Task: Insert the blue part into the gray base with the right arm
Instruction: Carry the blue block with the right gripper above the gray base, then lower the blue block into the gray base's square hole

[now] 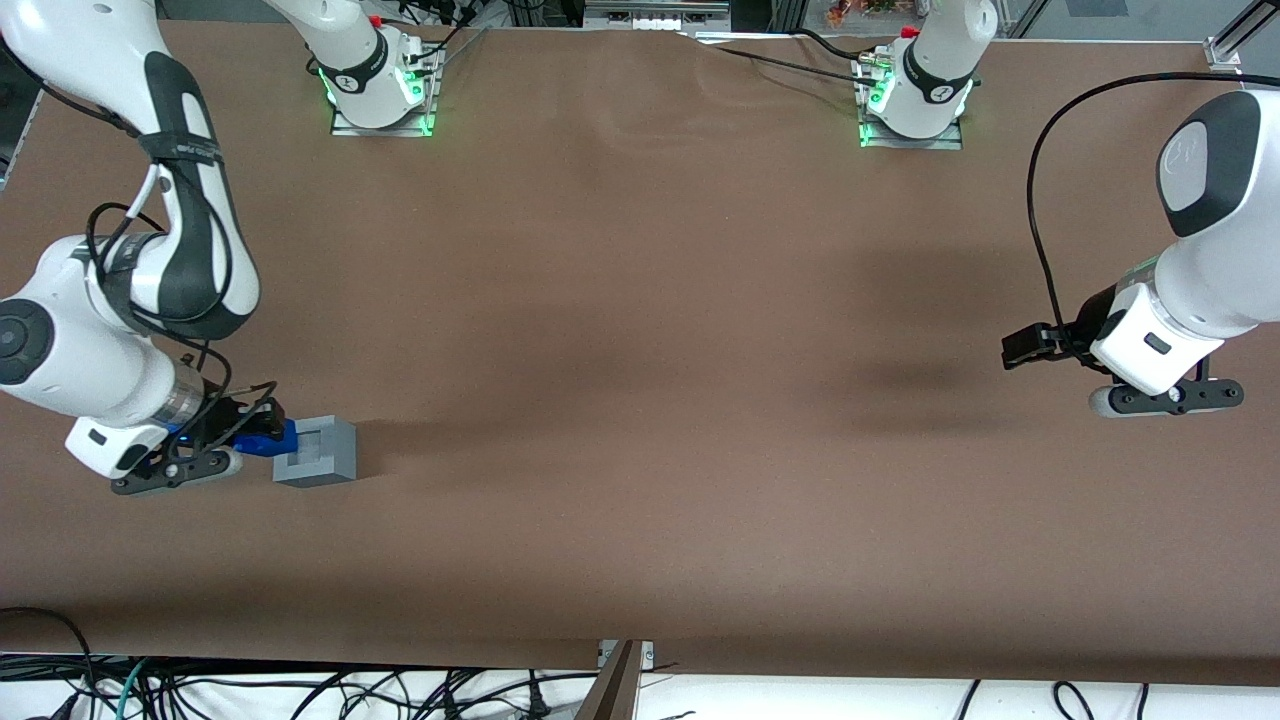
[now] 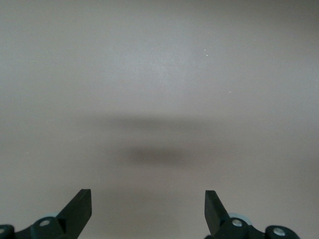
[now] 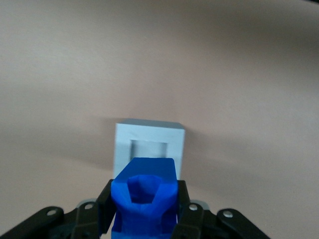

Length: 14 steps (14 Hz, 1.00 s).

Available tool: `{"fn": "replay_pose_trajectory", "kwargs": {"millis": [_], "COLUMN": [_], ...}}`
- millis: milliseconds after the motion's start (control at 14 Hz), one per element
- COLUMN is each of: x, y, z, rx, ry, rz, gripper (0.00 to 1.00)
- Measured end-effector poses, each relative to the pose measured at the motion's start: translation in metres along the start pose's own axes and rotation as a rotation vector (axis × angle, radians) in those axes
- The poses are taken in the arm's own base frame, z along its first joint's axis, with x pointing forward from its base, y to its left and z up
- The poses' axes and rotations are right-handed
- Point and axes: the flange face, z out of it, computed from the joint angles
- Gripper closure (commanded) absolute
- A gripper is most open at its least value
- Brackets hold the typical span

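The gray base (image 1: 318, 450) stands on the brown table toward the working arm's end, its square recess facing up. The blue part (image 1: 268, 438) hangs right beside it, reaching over the cube's edge, clamped in the right arm's gripper (image 1: 250, 432). In the right wrist view the blue part (image 3: 144, 196) sits squeezed between both black fingers (image 3: 106, 206), its hollowed end toward the gray base (image 3: 149, 142), whose recess shows just past the part's tip. The gripper (image 3: 144, 204) is shut on the part.
The brown table (image 1: 640, 350) stretches toward the parked arm's end. Two arm bases with green lights (image 1: 380, 85) stand at the edge farthest from the front camera. Cables (image 1: 300, 690) lie below the near edge.
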Motion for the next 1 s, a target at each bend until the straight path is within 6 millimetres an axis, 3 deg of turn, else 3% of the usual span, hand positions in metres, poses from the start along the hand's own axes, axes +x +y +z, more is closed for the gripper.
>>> {"fn": "replay_pose_trajectory", "kwargs": {"millis": [286, 1000], "x": [-0.009, -0.004], "y": [0.004, -0.009], "z": [0.023, 0.039], "rx": [0.007, 0.003], "ry": [-0.014, 0.009], "rz": [0.015, 0.029], "gripper": [0.80, 0.80]}}
